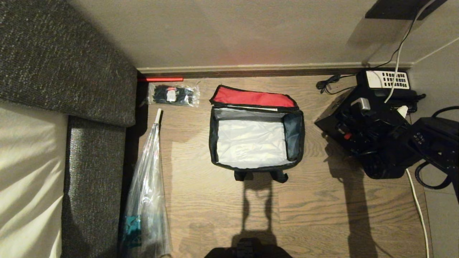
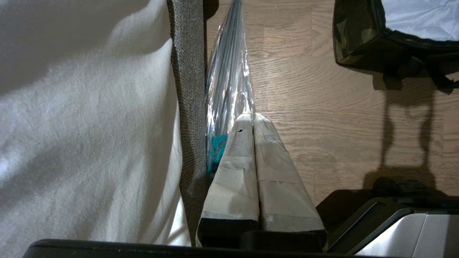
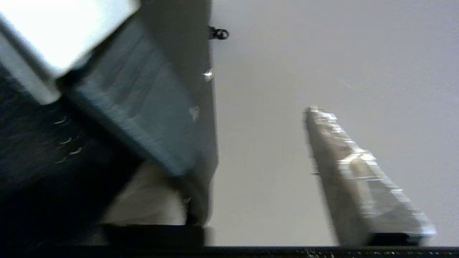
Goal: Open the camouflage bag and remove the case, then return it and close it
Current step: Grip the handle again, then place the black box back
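Black case (image 1: 358,125) half hidden by right pincer (image 1: 373,138), grip unclear, left pincer (image 2: 251,120) closed empty.

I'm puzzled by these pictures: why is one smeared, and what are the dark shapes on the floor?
Right wrist view: motion blur smears the finger. Head view: sharp, with long shadows on the floor below the bag. Left wrist view: sharp, same shadows.

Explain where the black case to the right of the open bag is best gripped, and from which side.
Grip the case by its top handle, coming from the right, nearly level. The handle side faces up, and the boxy body looks too broad to span.
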